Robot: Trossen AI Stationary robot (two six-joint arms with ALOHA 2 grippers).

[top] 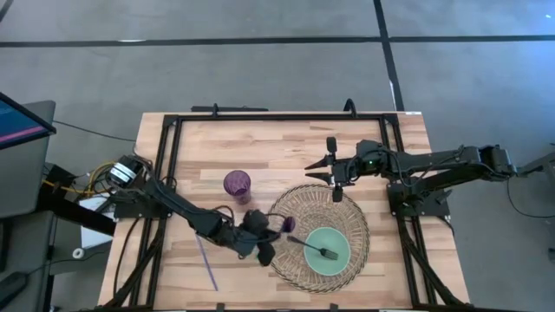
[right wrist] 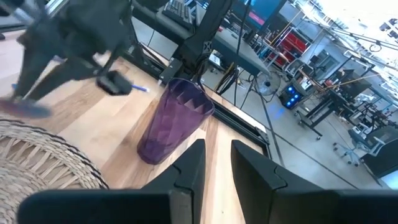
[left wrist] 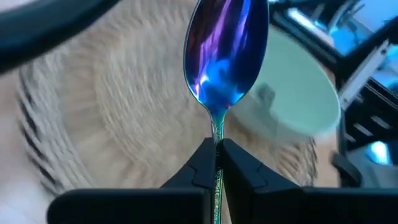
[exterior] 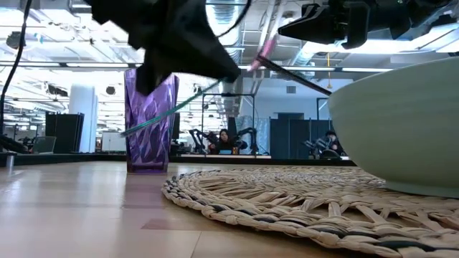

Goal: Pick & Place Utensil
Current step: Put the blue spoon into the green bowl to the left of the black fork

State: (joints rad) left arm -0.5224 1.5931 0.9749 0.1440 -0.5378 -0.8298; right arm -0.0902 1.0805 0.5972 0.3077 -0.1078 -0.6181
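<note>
Pinching the iridescent spoon (left wrist: 222, 53) by its handle, the left gripper (left wrist: 216, 163) hangs over the woven mat (top: 351, 212); right gripper (right wrist: 215, 163) slightly parted, empty.

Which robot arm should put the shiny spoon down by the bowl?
Probably the left. Its gripper is shut on the spoon, over the woven mat beside the green bowl. The right gripper is empty.

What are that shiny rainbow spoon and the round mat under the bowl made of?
The iridescent blue-purple spoon, clamped in the left gripper, looks like polished metal with a rainbow coating: it reflects like a mirror. The round woven placemat seems to be braided straw or wicker, judging by its matte tan twisted strands coiled in rings.
</note>
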